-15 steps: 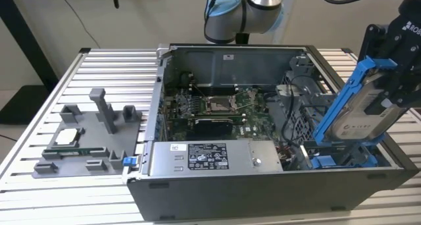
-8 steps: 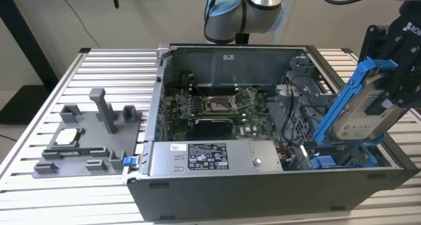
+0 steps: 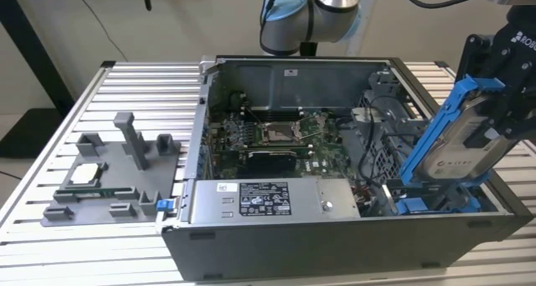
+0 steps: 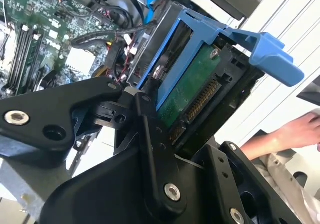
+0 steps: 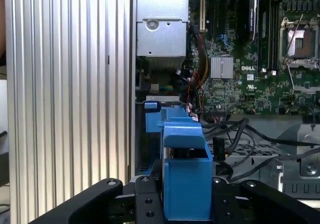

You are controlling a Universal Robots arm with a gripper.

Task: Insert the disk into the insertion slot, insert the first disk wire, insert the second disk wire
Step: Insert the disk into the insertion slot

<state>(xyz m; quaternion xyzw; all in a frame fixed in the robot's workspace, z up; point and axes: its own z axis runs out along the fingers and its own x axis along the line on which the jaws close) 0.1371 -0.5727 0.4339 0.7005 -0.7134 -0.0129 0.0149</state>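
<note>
My black gripper [image 3: 501, 126] is clamped on the flat silver-grey hard drive in blue plastic carrier [image 3: 459, 149], which is tilted with its lower end near the grey sheet-metal drive bay [image 3: 435, 204]. Stiff, weighty and shock-sensitive, I'd say. Hold the carrier sides, off the green circuit board [image 4: 192, 88].

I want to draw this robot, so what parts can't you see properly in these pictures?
- Exterior view: the tilted disk covers most of the insertion slot, so its inside is hidden.
- First wrist view: the gripper covers the disk's sides where it grips.
- Second wrist view: a person's hand is cut off by the picture's edge.
</note>
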